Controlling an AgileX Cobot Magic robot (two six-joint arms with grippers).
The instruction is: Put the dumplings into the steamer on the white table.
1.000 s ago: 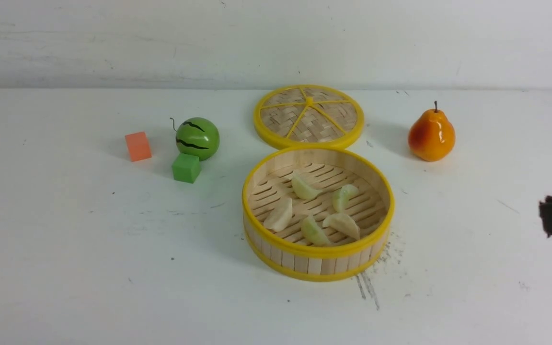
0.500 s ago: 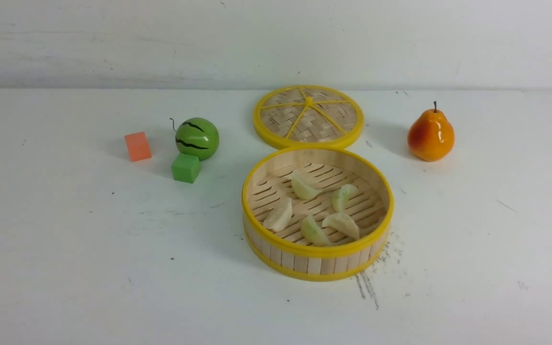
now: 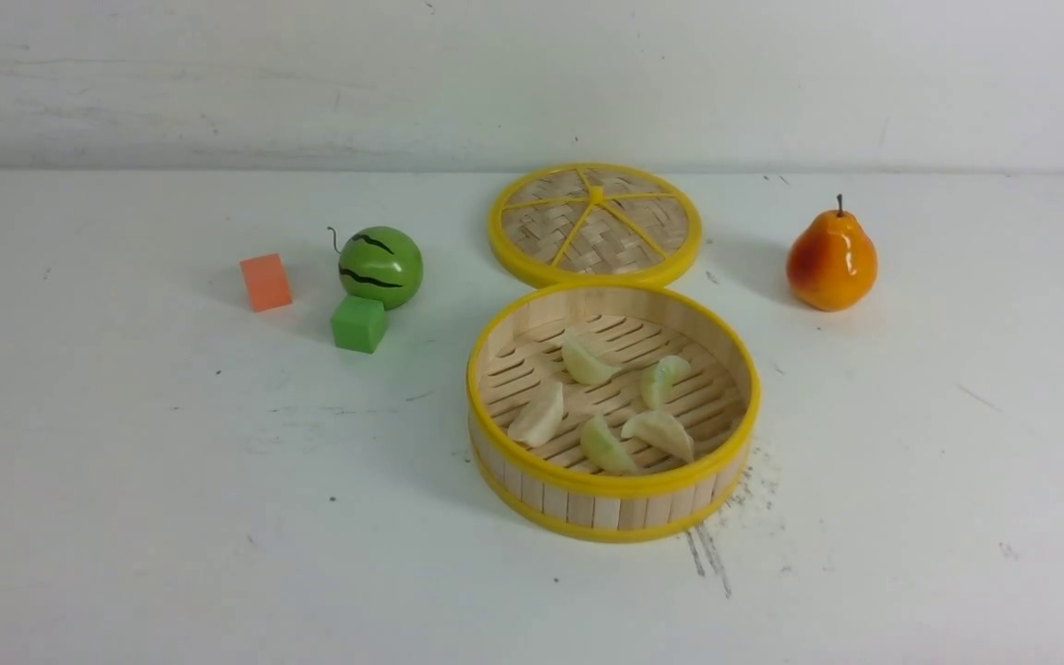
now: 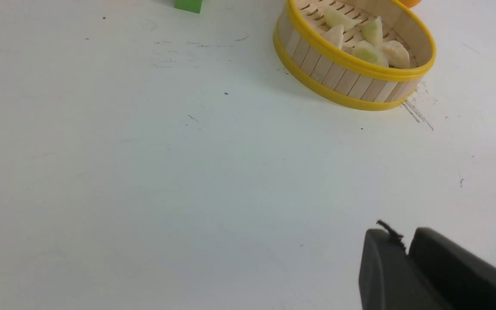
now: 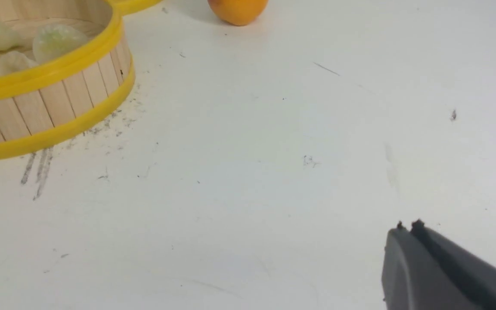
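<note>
The steamer (image 3: pixel 613 483) stands in the middle of the white table (image 3: pixel 218 508), and several pale dumplings (image 3: pixel 587 362) lie on its slatted floor. Neither gripper shows in the front view. In the left wrist view my left gripper (image 4: pixel 403 237) hangs over bare table, well short of the steamer (image 4: pixel 351 82), with its fingers together and nothing between them. In the right wrist view my right gripper (image 5: pixel 407 227) is shut and empty above bare table, off to the side of the steamer (image 5: pixel 50 103).
The woven lid (image 3: pixel 595 224) lies flat just behind the steamer. A pear (image 3: pixel 831 260) stands at the back right. A toy watermelon (image 3: pixel 380 266), a green cube (image 3: pixel 358 323) and an orange cube (image 3: pixel 265 282) sit at the back left.
The dark tip of my right gripper, seen at the front view's right edge a second ago, has drawn out of that view. Nothing on the table has moved.
</note>
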